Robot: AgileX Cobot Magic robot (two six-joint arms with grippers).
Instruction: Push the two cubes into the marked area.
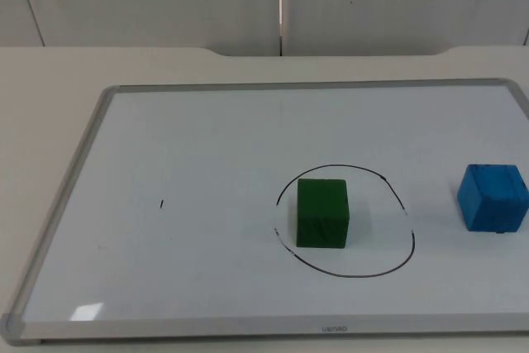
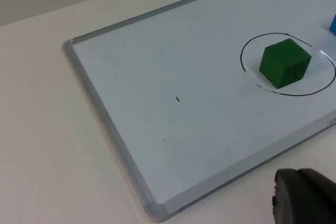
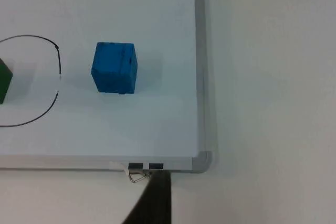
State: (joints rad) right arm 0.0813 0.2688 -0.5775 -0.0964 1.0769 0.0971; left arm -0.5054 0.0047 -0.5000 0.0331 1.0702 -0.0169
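Your left gripper (image 2: pixel 304 195) and right gripper (image 3: pixel 152 198) both hang off the near edge of the whiteboard (image 1: pixel 165 121); the left is shut, the right's jaw state cannot be told. The green cube (image 1: pixel 322 213) sits inside the drawn circle (image 1: pixel 397 196); the blue cube (image 1: pixel 493 197) stands outside, near the board's right edge. Judged light, rigid and prone to sliding: push the blue cube's outer face low and centred.

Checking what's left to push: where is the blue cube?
In the top view the blue cube sits on the whiteboard at the right, outside the drawn circle that holds the green cube.
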